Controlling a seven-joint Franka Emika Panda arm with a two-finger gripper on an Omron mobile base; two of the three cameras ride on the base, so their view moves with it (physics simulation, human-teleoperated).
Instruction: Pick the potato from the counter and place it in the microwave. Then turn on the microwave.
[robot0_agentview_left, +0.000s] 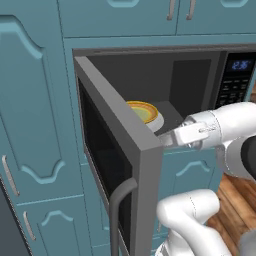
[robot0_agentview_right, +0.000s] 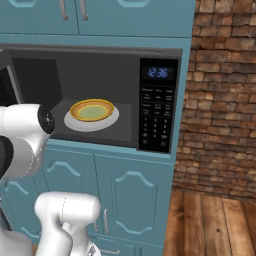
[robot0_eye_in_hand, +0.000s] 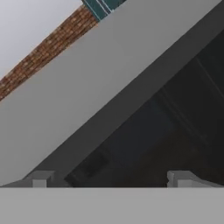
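The microwave (robot0_agentview_right: 150, 55) stands open, its door (robot0_agentview_left: 127, 150) swung out to the left. Inside, a yellow bowl (robot0_agentview_right: 91, 110) rests on a white plate (robot0_agentview_right: 75, 124). The potato is hidden or out of view. My gripper (robot0_eye_in_hand: 111, 180) is open, its fingertips (robot0_eye_in_hand: 41, 179) wide apart with nothing between them. It sits close against the inner side of the door, facing the grey frame (robot0_eye_in_hand: 109, 87) and dark glass (robot0_eye_in_hand: 170, 131). In the left base view my hand (robot0_agentview_left: 192, 132) reaches left toward the door's free edge, which hides the fingers.
The black keypad (robot0_agentview_right: 157, 112) with its blue display (robot0_agentview_right: 159, 73) is on the microwave's right. The door's curved bar handle (robot0_agentview_left: 117, 210) juts out to the left. Teal cabinets (robot0_agentview_right: 135, 200) surround the oven. A brick wall (robot0_agentview_right: 220, 90) and wood floor (robot0_agentview_right: 215, 225) lie to the right.
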